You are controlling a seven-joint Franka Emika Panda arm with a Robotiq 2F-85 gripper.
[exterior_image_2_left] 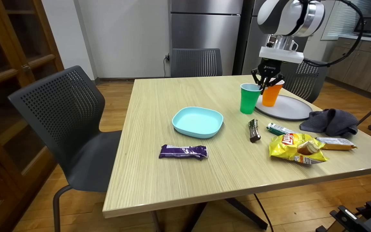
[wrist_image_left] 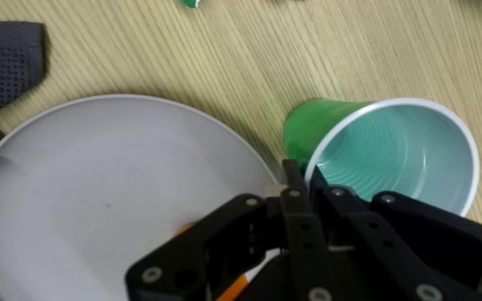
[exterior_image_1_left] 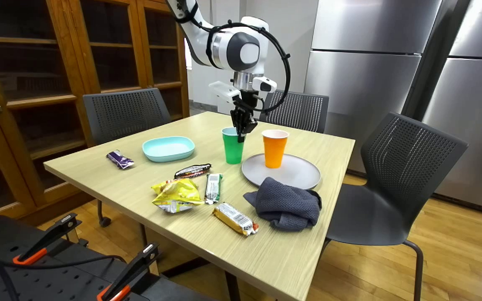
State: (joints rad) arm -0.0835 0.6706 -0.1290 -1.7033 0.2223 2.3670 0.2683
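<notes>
A green cup stands upright on the table, with its rim and pale inside showing in the wrist view. My gripper is shut on the near part of that rim, one finger inside the cup and one outside. Beside it, an orange cup stands on a round grey plate. In the wrist view the orange cup is mostly hidden behind the gripper. The green cup is close to the plate's edge, on the table's surface.
Also on the table are a light blue dish, a purple-wrapped bar, a yellow chip bag, a dark bar, a green-and-white bar, a gold-wrapped bar and a crumpled dark cloth. Chairs surround the table.
</notes>
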